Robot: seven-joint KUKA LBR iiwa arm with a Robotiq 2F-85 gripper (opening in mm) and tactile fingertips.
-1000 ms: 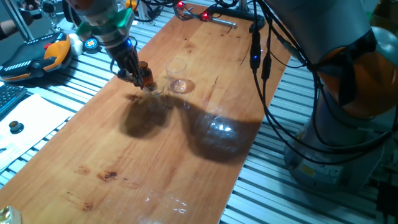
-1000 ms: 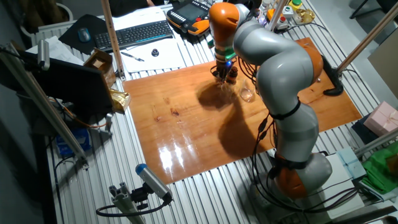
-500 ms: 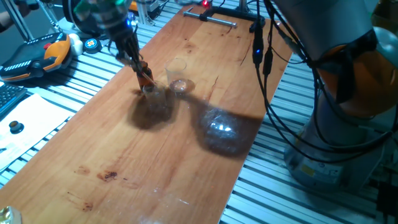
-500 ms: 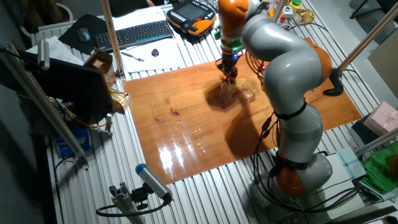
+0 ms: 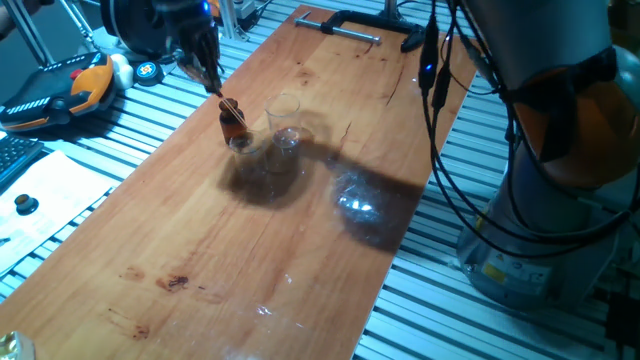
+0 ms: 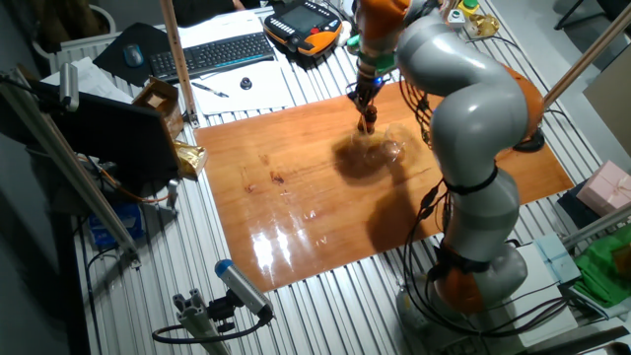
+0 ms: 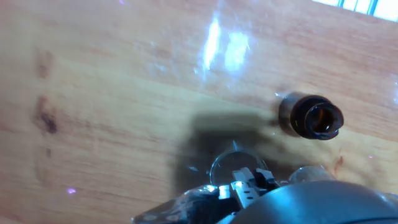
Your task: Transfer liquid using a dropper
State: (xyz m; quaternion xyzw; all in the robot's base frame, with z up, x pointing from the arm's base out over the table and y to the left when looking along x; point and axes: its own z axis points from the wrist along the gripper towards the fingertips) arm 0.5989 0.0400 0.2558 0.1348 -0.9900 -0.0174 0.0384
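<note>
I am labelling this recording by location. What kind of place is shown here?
Most likely a robotics lab or workshop. A wooden table sits on a slotted aluminium bench, a keyboard and an orange teach pendant lie behind it, and cables hang beside the arm.

— How many glass cups do we count on the wooden table [image 5: 250, 250]?
— We see two clear glass cups [image 5: 285, 122] side by side.
— And bottles?
— One small brown bottle [image 7: 311, 117], open-mouthed. We also count one dropper [image 5: 228, 106], one gripper [image 5: 205, 70], one arm.
</note>
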